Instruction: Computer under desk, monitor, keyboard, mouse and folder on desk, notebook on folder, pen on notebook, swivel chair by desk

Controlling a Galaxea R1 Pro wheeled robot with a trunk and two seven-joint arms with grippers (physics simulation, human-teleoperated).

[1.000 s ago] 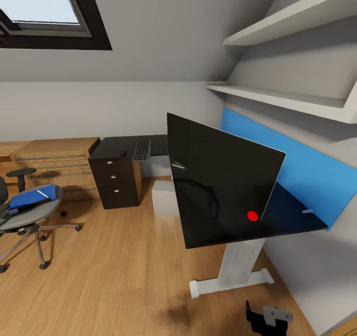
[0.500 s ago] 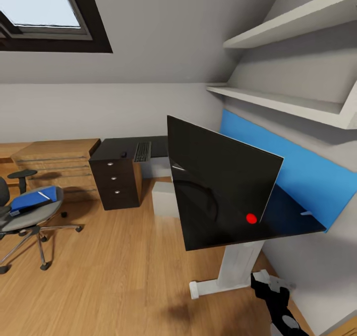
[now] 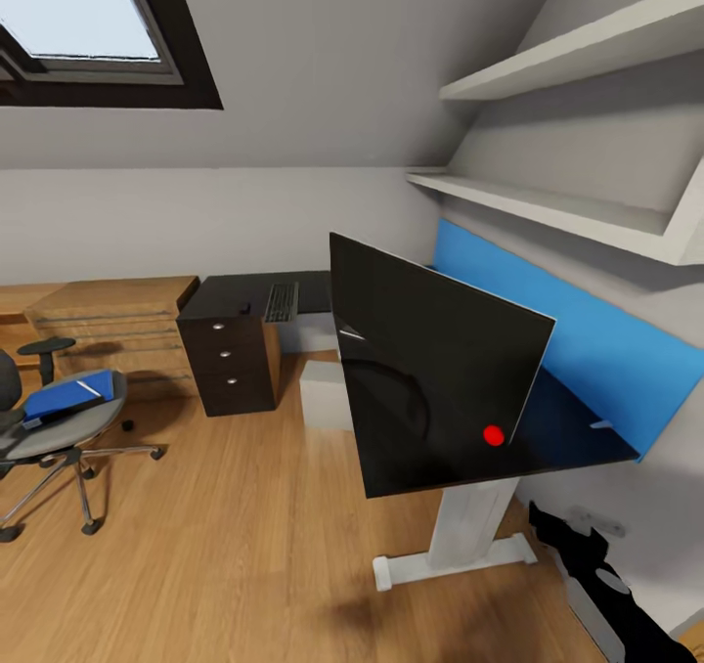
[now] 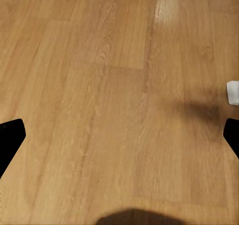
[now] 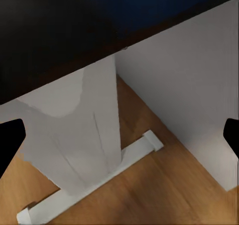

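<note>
The wide black monitor (image 3: 430, 379) with its red dot stands on the near wing of the black desk (image 3: 577, 438). On the far wing lie the keyboard (image 3: 281, 301) and the mouse (image 3: 243, 307), above the drawers (image 3: 227, 355). Under the desk sits the grey computer (image 3: 325, 394). At the left, the swivel chair (image 3: 49, 433) carries the blue folder (image 3: 64, 397), which has a thin pale strip on it. My right gripper (image 3: 577, 546) (image 5: 119, 138) is open, low beside the white desk leg (image 5: 84, 135). Over bare floor, my left gripper (image 4: 119, 135) is open.
A light wooden drawer cabinet (image 3: 117, 326) stands against the far wall left of the desk. White shelves (image 3: 548, 198) and a blue panel (image 3: 596, 335) line the right wall. Open wood floor (image 3: 244, 526) lies between the chair and the desk.
My right gripper has risen from the bottom edge of the head view and moved right, toward the wall beside the desk leg. The camera has drifted slightly.
</note>
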